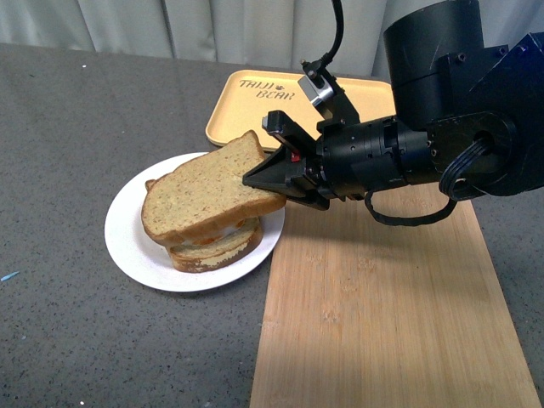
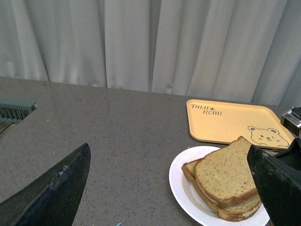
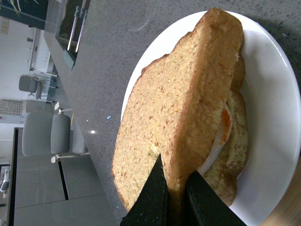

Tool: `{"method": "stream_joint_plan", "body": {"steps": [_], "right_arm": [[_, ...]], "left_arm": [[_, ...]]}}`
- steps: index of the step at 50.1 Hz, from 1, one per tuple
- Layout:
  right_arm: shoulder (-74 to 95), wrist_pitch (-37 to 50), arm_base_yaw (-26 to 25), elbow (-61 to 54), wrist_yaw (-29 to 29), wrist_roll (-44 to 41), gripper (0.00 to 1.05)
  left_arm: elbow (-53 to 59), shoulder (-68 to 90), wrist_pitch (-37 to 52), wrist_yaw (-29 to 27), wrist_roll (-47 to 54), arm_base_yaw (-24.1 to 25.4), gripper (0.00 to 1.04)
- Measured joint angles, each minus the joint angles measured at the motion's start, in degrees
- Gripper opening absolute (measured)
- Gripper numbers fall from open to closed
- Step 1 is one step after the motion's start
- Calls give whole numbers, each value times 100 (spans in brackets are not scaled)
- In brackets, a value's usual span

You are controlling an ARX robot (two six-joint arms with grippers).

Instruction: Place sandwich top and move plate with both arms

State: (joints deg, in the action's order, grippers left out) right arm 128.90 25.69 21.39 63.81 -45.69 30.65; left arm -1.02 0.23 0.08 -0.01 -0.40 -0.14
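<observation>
Placing step: the right claw (image 1: 270, 183) pinches the top (image 1: 208, 191) by its edge, tilted over the stack on the plate (image 1: 127, 242), left of centre in the front view. The left claw (image 2: 168, 155) is spread. Next, I judge: release, then both claws draw back.

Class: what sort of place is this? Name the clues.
Probably a lab or office test bench, not a home kitchen: grey countertop, plain curtain backdrop, office chairs beyond.
</observation>
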Motion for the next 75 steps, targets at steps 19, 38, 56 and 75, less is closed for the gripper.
{"method": "stream_joint_plan", "body": {"steps": [19, 38, 56, 75], "right_arm": [[-699, 2946, -131, -1661, 4234, -2083, 56], [-1928, 5429, -697, -3604, 6022, -2911, 1], [-4813, 4721, -1469, -5718, 5241, -3045, 1], [-7348, 2544, -2105, -6144, 4607, -3049, 1]], "left_arm": [[0, -2, -2, 17, 0, 0, 98], [0, -13, -4, 4, 0, 0, 98], [0, -20, -9, 7, 0, 0, 98], [0, -20, -9, 0, 0, 0, 98]]}}
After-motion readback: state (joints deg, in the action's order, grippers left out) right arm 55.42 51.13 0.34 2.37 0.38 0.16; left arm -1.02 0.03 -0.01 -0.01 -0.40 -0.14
